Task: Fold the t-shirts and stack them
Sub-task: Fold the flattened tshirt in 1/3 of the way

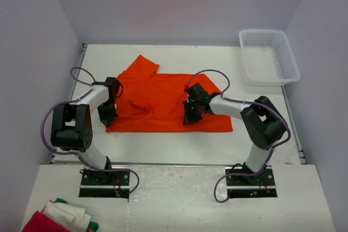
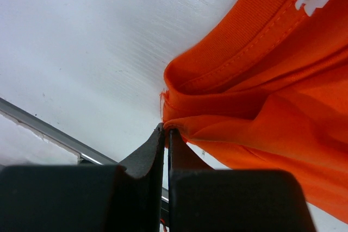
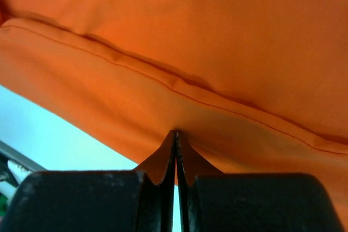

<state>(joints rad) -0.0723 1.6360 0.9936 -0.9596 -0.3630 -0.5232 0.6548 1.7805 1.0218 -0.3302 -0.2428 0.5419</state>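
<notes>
A bright orange t-shirt (image 1: 157,99) lies partly folded on the white table (image 1: 163,145), one sleeve pointing to the far left. My left gripper (image 1: 107,115) is at the shirt's left edge. In the left wrist view it (image 2: 166,130) is shut on a fold of the t-shirt (image 2: 272,80) just below the ribbed collar, where a white label shows. My right gripper (image 1: 189,117) sits over the shirt's near right part. Seen from the right wrist, it (image 3: 175,133) is shut on the t-shirt (image 3: 190,36), pinching cloth beside a stitched hem.
A white mesh basket (image 1: 269,55) stands at the table's far right corner. A pile of red, white and green cloth (image 1: 60,218) lies on the near shelf at the bottom left. A metal rail (image 2: 49,131) runs along the table's left edge.
</notes>
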